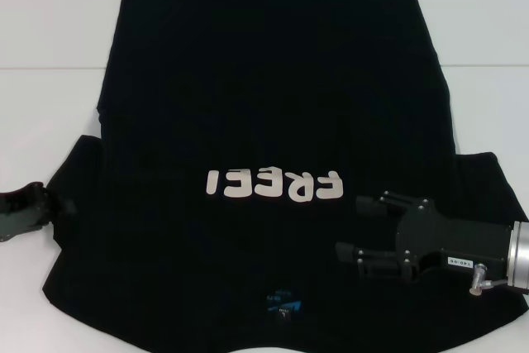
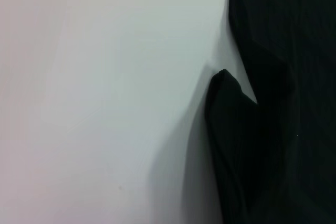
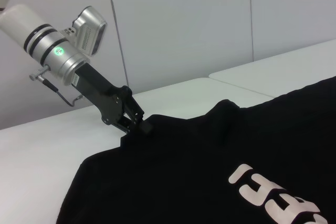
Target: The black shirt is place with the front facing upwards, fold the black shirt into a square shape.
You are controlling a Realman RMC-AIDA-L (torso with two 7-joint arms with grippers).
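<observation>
The black shirt [image 1: 273, 105] lies flat on the table, front up, with its pale letters [image 1: 274, 185] across the chest and its blue neck label [image 1: 283, 304] towards me. My left gripper [image 1: 56, 204] is at the edge of the shirt's left sleeve. The right wrist view shows that gripper [image 3: 140, 125] closing on the sleeve edge, where the cloth [image 3: 157, 129] bunches a little. In the left wrist view a raised fold of sleeve [image 2: 231, 108] stands off the table. My right gripper [image 1: 357, 227] hovers open over the shirt's right side, next to the letters, holding nothing.
The white table [image 1: 50, 113] shows bare to the left and right of the shirt. A seam between table sections [image 1: 41, 68] runs across the far part. Pale wall panels [image 3: 184, 24] stand behind the table in the right wrist view.
</observation>
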